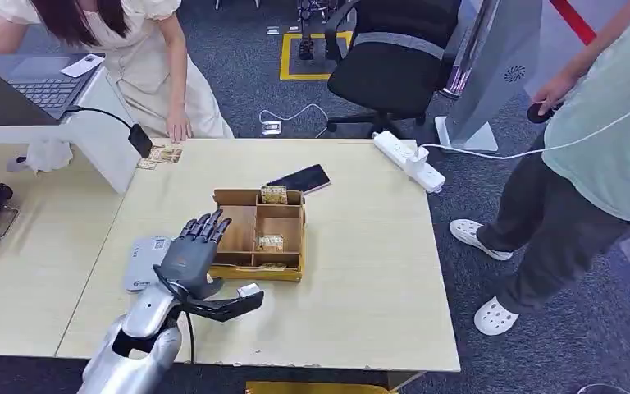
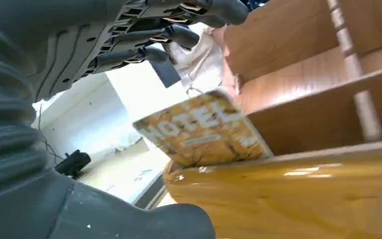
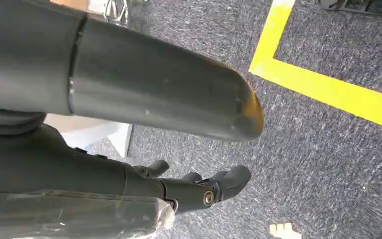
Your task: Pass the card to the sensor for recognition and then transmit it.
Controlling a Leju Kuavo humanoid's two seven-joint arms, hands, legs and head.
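Here the table (image 1: 361,271) carries everything that matters, with two people standing at its far side and right end. On it sits one wooden divided box (image 1: 259,235), and the left hand (image 1: 193,253) hovers at the box's left wall, fingers (image 1: 207,226) spread wide and empty, thumb (image 1: 234,304) stretched out low along the box's near front edge. The hand is nearer by far; the right hand (image 3: 199,191) hangs beside the body over the carpet, its fingers extended with nothing visibly in them.

I count one grey sensor pad (image 1: 144,263), lying flat just left of the left hand, touching nothing. One phone (image 1: 299,179) rests behind the box, and one white power strip (image 1: 408,160) lies near the far right corner.

Cards inside the box: three visible from the head view, one upright at the back (image 1: 274,194), one standing in the middle compartment (image 1: 269,243), one lying at the front (image 1: 267,266). A few more lie loose by the far person's hand (image 1: 164,154).

The target is probably the hotel card (image 2: 204,130) leaning inside the front compartment, just right of the fingers and ahead of the thumb, its long axis running along the box front. The hand must travel right and dip in before pinching.
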